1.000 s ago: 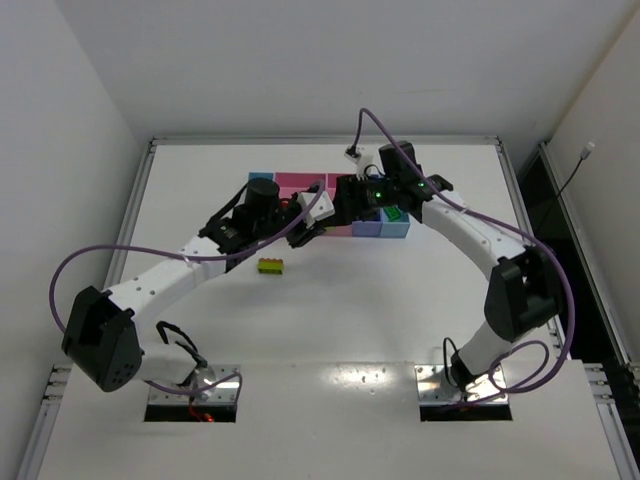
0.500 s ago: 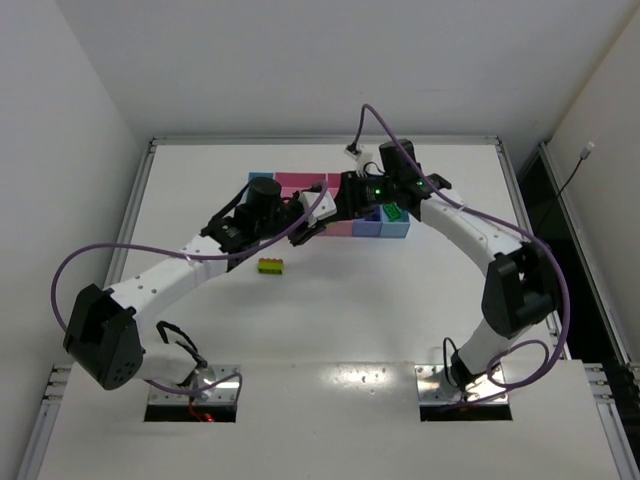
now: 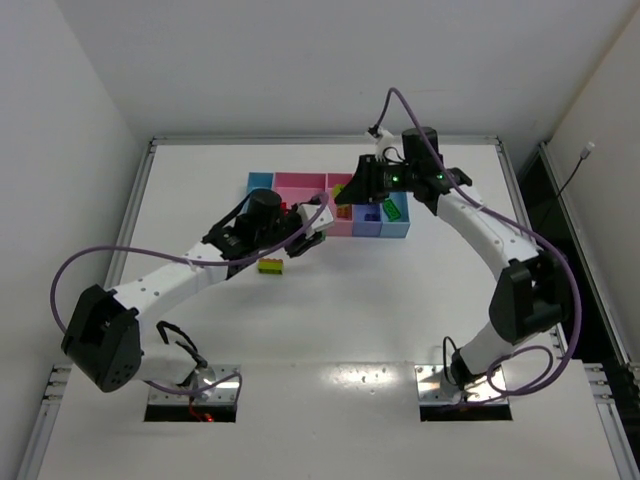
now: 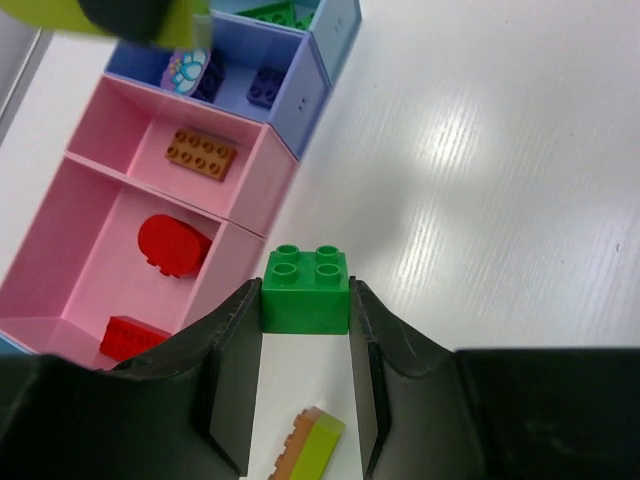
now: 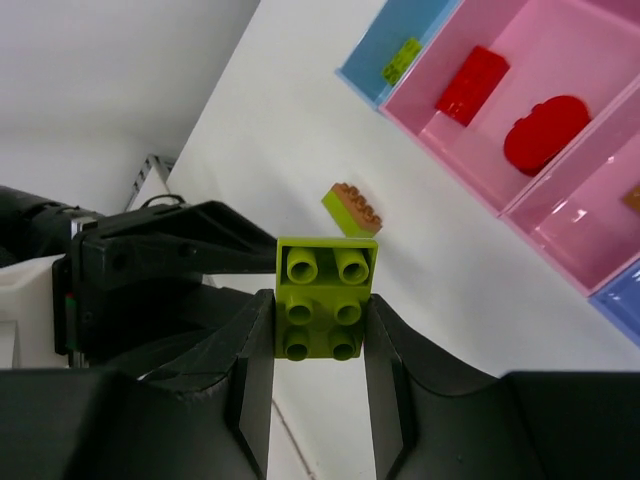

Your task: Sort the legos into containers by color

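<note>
Left claw [image 4: 304, 312] pinches a small green square plastic brick [image 4: 305, 285] by two opposite sides, studs clear of the pads. It hangs above the white table [image 4: 500, 180] just near of the row of trays. A green piece [image 4: 278, 12] lies in the shallow blue plastic tray [image 4: 340, 35] at the right end of the row, so that is most likely where this brick belongs. That tray is to the right and a little farther off, past the narrow pink tray [image 4: 140, 115] and the periwinkle tray [image 4: 305, 95]. Being square, the brick has no long axis to line up; the trays run long from near to far. Right claw [image 5: 318, 305] is closed on a yellow-green oblong plastic brick [image 5: 325, 290] over the middle of the row. Its match, a small yellow-green piece [image 5: 402, 58], sits in the light blue tray [image 5: 435, 25] at the left end, beyond the wide pink tray [image 5: 600, 40]. Each arm thus holds a brick whose tray lies on the other arm's side, and I judge the two paths would cross, so one should wait. A loose yellow-green-on-orange brick [image 3: 270, 265] rests on the table, nearer the left arm.
</note>
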{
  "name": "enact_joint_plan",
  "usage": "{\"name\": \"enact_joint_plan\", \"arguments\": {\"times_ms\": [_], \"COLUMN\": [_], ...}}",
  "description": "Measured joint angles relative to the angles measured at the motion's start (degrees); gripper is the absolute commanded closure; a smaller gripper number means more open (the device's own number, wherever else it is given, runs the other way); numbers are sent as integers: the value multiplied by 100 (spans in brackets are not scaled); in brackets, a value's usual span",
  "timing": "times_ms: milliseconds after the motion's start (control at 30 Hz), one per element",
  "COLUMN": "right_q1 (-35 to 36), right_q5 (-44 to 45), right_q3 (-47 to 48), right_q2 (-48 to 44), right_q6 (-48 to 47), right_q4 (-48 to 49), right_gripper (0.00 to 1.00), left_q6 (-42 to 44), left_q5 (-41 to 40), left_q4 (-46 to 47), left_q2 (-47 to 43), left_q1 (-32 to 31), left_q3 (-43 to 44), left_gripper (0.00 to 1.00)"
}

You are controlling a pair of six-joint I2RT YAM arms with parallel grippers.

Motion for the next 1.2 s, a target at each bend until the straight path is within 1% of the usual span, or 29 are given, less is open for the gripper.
{"name": "enact_joint_plan", "arguments": {"times_ms": [100, 233, 333, 400, 533, 667, 767, 900, 1067, 1133, 1167, 1200], "right_q1": [-157, -474, -809, -964, -1180, -1449, -1674, -1902, -2094, -2166, -2194, -2227], "right_q5": [153, 793, 1545, 2055, 2920, 3436, 3620, 3654, 3569, 3499, 3471, 3434], "right_q3": [44, -133, -564, -824, -1130, -1187, -1235, -1296, -1342, -1342, -1342, -1342], "right_q2": [-79, -442, -997, -1327, -1873, -2122, -2181, -2181, -2181, -2177, -2175, -2168], "right_q6": [-118, -273, -293, -286, -238, -219, -203, -201, -199, -181, -175, -164], "right_q4": [-70, -201, -243, -254, -289, -304, -310, -378, -422, -431, -433, -439], "right_gripper": [100, 100, 100, 100, 100, 100, 100, 100, 100, 100, 100, 100], "left_q6": [-94, -608, -1248, -1624, -2234, -2588, -2730, -2826, -2874, -2900, -2918, -2938], "left_q5": [59, 437, 846, 970, 1019, 1027, 1005, 979, 925, 918, 905, 885], "left_q4": [9, 85, 236, 369, 433, 352, 302, 35, -197, -304, -337, -380], "left_q2": [-85, 17, 546, 920, 1836, 2992, 3735, 4610, 5414, 5696, 5801, 5882], "left_q1": [0, 9, 44, 31, -15, -37, -55, -118, -184, -192, -192, -195], "left_q3": [-101, 72, 680, 1051, 1954, 3150, 3825, 4730, 5668, 6037, 6168, 6262], "left_gripper": [100, 100, 100, 100, 100, 100, 100, 100, 100, 97, 91, 87]}}
